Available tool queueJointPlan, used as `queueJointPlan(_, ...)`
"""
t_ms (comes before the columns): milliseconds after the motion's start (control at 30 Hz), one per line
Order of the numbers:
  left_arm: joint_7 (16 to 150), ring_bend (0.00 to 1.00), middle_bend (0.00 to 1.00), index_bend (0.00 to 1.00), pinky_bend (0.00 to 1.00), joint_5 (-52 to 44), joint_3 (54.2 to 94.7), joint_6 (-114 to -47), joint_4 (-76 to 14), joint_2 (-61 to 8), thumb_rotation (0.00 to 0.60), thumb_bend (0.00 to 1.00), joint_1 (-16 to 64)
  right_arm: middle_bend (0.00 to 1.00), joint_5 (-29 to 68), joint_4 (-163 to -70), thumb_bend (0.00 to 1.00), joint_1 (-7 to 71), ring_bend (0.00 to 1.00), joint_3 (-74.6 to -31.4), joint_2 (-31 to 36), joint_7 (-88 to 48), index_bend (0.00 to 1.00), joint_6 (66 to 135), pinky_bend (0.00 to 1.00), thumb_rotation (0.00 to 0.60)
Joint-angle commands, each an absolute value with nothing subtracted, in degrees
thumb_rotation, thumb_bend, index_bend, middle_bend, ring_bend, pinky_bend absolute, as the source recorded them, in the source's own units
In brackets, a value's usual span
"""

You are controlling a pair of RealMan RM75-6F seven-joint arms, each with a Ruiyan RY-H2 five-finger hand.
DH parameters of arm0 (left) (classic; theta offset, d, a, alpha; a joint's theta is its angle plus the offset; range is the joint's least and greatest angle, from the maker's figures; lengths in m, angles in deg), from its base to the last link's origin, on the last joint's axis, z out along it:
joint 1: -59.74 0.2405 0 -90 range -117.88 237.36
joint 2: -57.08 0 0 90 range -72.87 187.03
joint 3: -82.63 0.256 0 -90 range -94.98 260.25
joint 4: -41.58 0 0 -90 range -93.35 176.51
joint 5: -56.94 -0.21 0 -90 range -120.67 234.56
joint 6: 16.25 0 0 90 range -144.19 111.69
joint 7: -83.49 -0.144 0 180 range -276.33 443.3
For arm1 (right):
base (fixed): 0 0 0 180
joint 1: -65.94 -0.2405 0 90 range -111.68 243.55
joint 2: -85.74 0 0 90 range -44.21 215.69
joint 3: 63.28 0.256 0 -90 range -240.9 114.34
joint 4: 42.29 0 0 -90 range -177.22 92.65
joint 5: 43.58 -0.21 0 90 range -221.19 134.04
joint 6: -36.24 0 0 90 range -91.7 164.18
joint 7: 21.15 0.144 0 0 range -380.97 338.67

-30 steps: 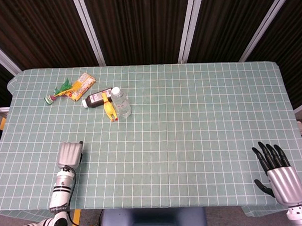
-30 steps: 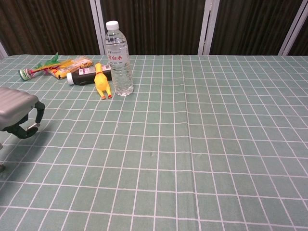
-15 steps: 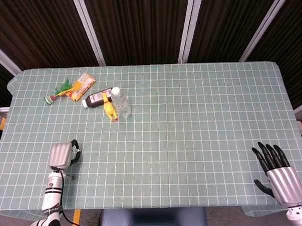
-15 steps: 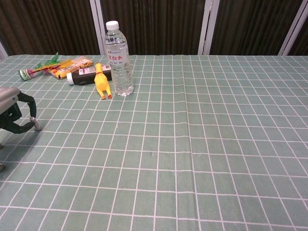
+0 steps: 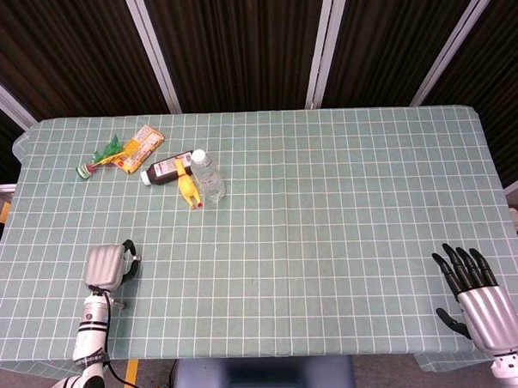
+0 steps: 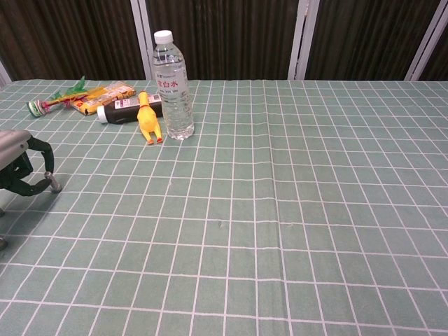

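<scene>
Clear plastic water bottle (image 6: 171,82) stands upright near the tabletop's (image 5: 346,224) far left corner, touching a yellow rubber chicken (image 6: 147,117) whose long axis runs toward the front edge. The left hand (image 5: 106,265), fingers curled on nothing, sits nearer, by the front left; the right hand (image 5: 474,298), fingers spread, appears only in the head view.

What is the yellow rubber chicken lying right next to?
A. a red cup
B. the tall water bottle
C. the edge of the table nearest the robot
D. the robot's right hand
B. The yellow rubber chicken lies just beside the upright water bottle, far from the right hand at the table's near corner.
</scene>
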State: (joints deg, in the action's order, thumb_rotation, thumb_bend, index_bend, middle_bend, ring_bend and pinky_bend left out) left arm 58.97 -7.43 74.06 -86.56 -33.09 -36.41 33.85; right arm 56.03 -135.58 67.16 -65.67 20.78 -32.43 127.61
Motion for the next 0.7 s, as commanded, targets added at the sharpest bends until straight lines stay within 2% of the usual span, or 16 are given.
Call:
queueJointPlan(33, 59.0, 1.00, 1.00, 0.49, 1.00, -7.4, 74.0, -86.5, -33.2, -36.4, 0.600, 0.39, 33.9, 0.00, 56.0, -135.6, 0.28, 67.2, 0.00, -65.7, 20.8, -32.4, 0.00, 127.6, 0.00, 0.600)
queueJointPlan(300, 59.3, 1.00, 1.00, 0.44, 1.00, -8.0, 73.9, -86.5, -34.0, -35.7, 0.600, 0.39, 34.0, 0.00, 56.0, -135.6, 0.28, 67.2, 0.00, -65.7, 20.7, -32.5, 0.00, 127.6, 0.00, 0.600)
queueJointPlan(500, 60.7, 1.00, 1.00, 0.36, 1.00, -10.4, 74.0, -88.4, -36.1, -34.4, 0.600, 0.39, 34.7, 0.00, 56.1, -135.6, 0.28, 67.2, 0.00, -65.7, 20.8, -32.4, 0.00, 127.8, 0.00, 0.600)
queueJointPlan(600, 62.0, 1.00, 1.00, 0.32, 1.00, -14.0, 74.6, -91.7, -38.8, -32.5, 0.600, 0.39, 35.6, 0.00, 56.1, -135.6, 0.28, 67.3, 0.00, -65.7, 20.8, -32.4, 0.00, 127.9, 0.00, 0.600)
queueJointPlan(667, 65.5, 0.99, 1.00, 0.30, 1.00, -20.1, 75.6, -97.0, -41.6, -30.5, 0.600, 0.38, 37.1, 0.00, 56.1, -135.6, 0.28, 67.4, 0.00, -65.6, 20.9, -32.3, 0.00, 128.1, 0.00, 0.600)
queueJointPlan(700, 67.7, 0.95, 0.97, 0.29, 1.00, -23.8, 76.4, -100.4, -42.2, -29.7, 0.600, 0.38, 38.0, 0.00, 56.1, -135.6, 0.28, 67.4, 0.00, -65.6, 20.9, -32.3, 0.00, 128.2, 0.00, 0.600)
